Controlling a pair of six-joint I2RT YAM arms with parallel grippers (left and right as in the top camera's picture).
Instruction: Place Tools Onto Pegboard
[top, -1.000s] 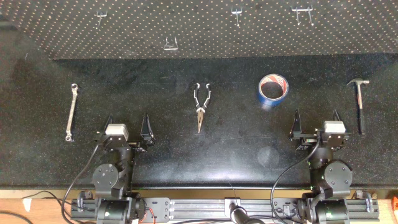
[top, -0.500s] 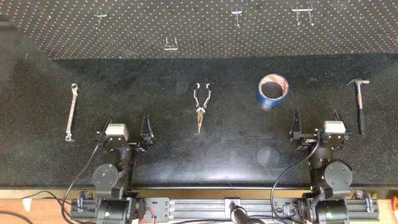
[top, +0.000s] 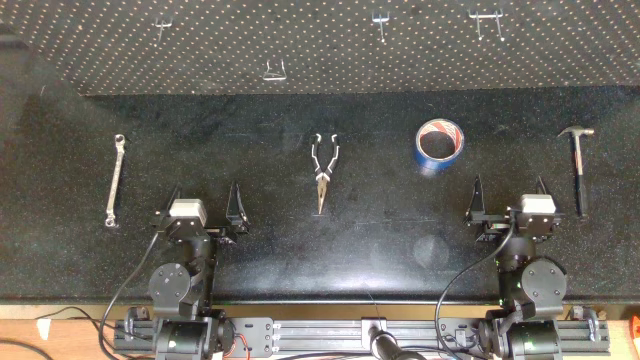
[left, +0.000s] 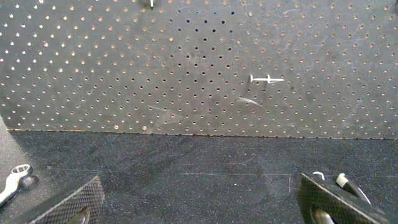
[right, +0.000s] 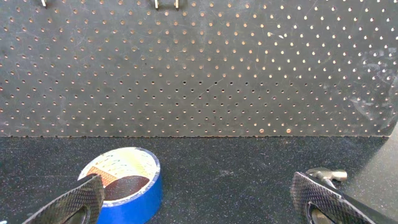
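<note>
Black desk (top: 380, 230) below dark pegboard (top: 330, 40) held silver needle-nose pliers (top: 322, 180), likely stiff, light, graspable mid-handles; left gripper (top: 205, 190) and right gripper (top: 508, 183) fingers stood apart.

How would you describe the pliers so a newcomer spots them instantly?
Start at the dark perforated pegboard behind the black table. On the table in front of it, roughly centred across its width, lie the needle-nose pliers, tip pointing away from the board. Unlike the silver wrench far left and the blue tape roll to their right, they have two spread handles.
</note>
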